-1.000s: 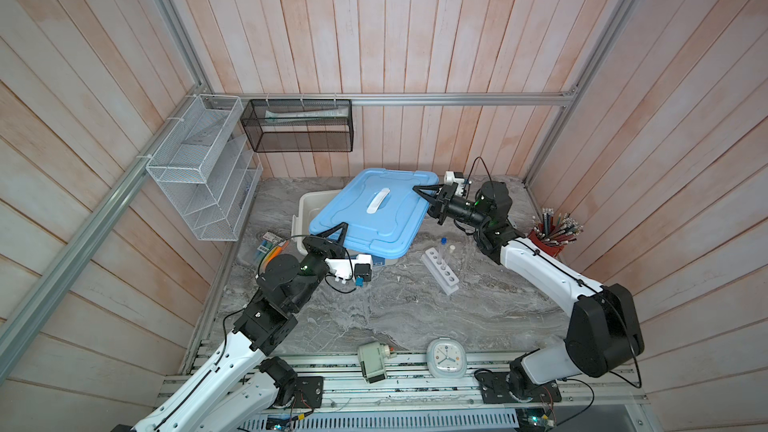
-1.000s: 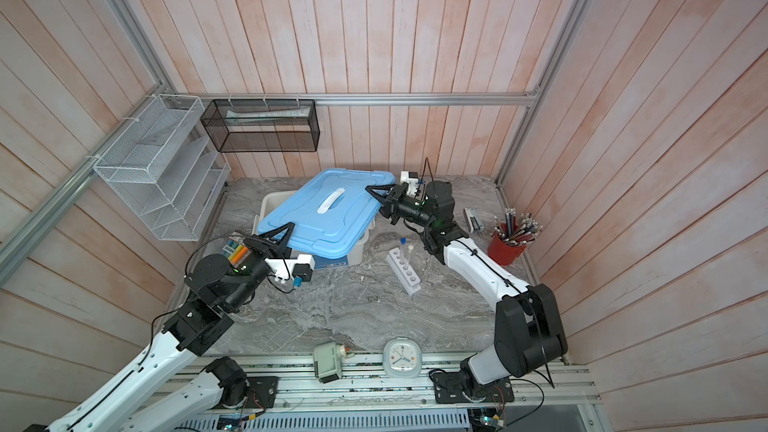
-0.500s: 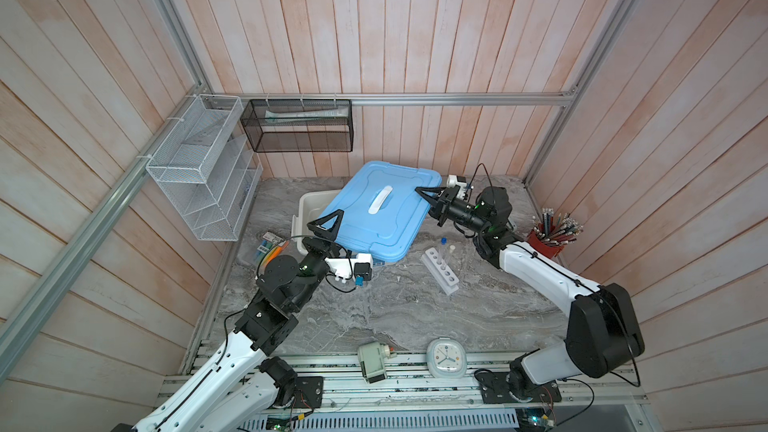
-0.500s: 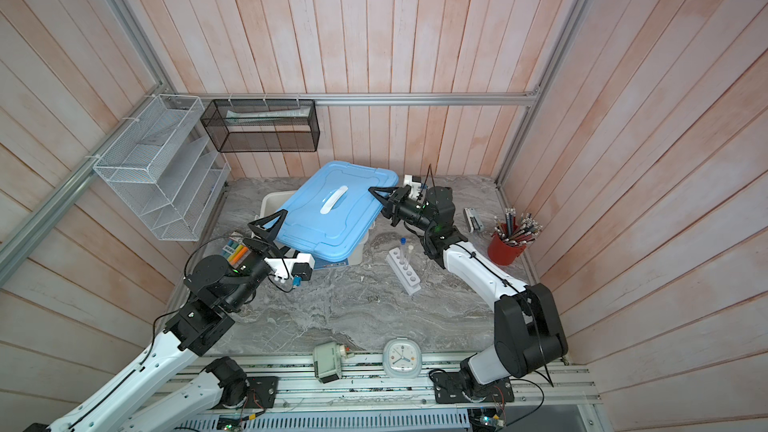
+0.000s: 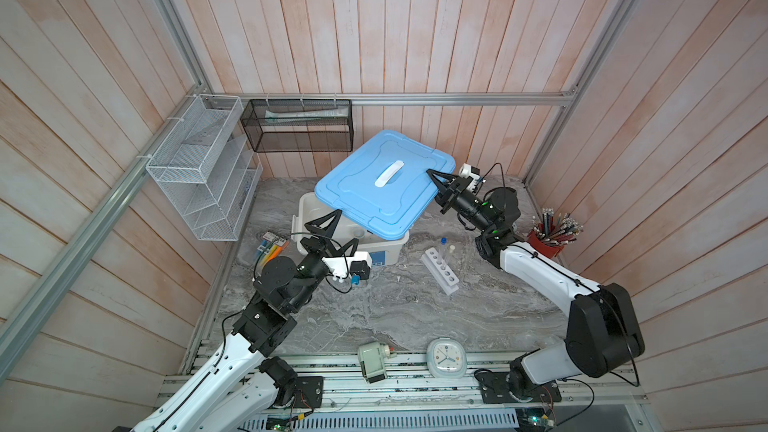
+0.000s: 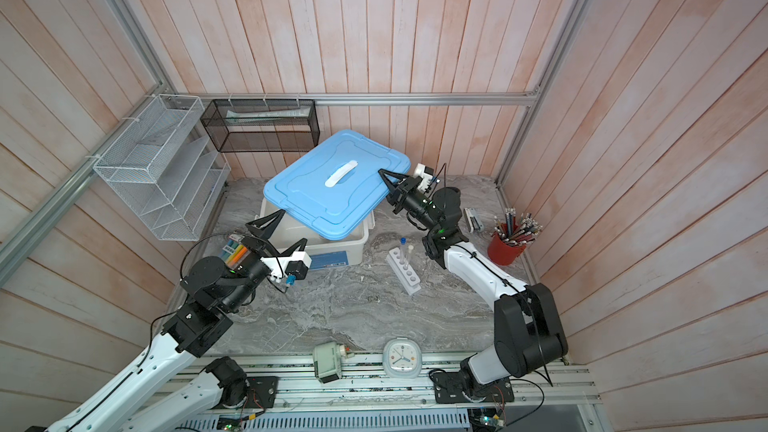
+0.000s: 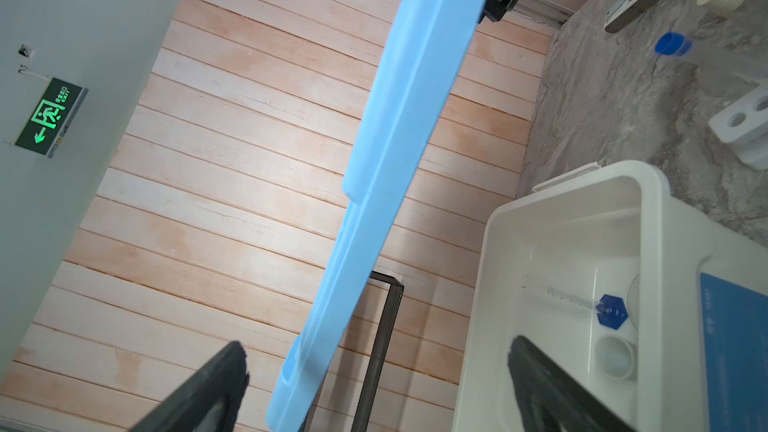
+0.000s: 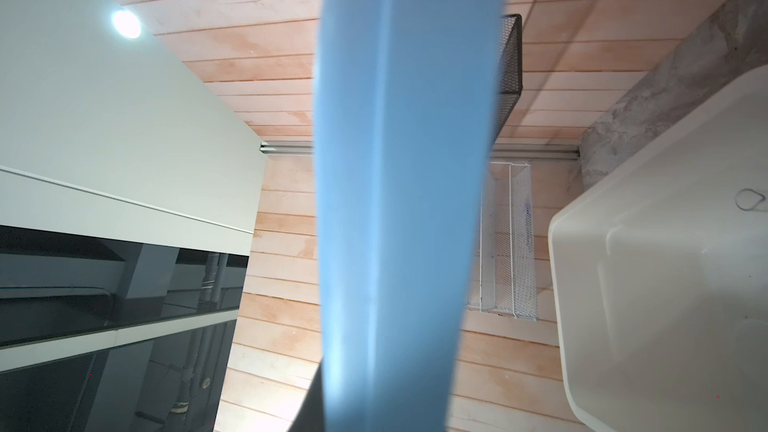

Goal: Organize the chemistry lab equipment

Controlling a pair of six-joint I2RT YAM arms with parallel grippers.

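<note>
Since a second ago the left pincer (image 5: 348,226) has been spread wide and taken off the blue lid (image 5: 374,201); nothing is held in it. The lid has been raised and tilted, and its right edge is clamped in the narrowly closed right pincer (image 5: 433,176). The left part of the white bin (image 7: 490,243) is uncovered; a blue-based cylinder (image 7: 611,311) lying flat and a small clear cup (image 7: 615,357) are seen inside. Bare surface (image 5: 395,309) is left between the bin and the white rack (image 5: 440,270), at whose far end a blue-capped tube (image 5: 443,240) and a white-capped tube (image 5: 451,248) are stood upright.
</note>
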